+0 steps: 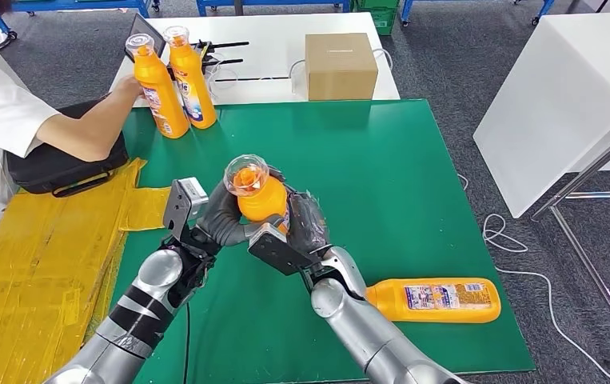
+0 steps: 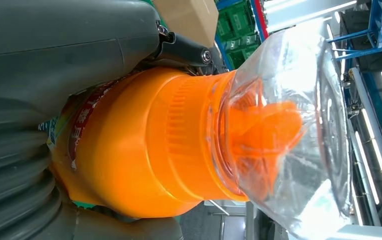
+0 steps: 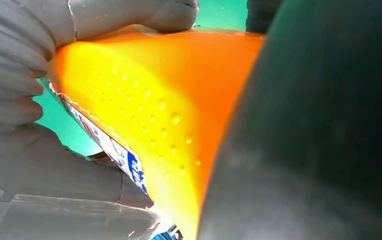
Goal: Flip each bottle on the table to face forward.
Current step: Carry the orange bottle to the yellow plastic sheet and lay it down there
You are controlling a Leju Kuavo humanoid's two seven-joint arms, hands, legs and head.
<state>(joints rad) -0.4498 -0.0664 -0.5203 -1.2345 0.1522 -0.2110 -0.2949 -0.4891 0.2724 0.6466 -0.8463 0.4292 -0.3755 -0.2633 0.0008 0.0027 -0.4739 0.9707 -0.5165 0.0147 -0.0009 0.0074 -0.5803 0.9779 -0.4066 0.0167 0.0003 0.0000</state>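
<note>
My left hand [image 1: 225, 214] and right hand [image 1: 301, 228] both clasp the orange bottle [image 1: 260, 196] upright above the green mat [image 1: 413, 176] (mid-turn, I judge); next I must set it down label-forward near the lying bottle [image 1: 437, 300].

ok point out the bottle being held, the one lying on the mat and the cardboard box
held bottle [image 1: 262, 200], head view, orange shoulder
lying bottle [image 1: 437, 300], head view, label on its side
cardboard box [image 1: 340, 64], head view, front face

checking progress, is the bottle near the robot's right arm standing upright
No, the bottle beside the right arm lies flat on its side on the green mat.
</note>
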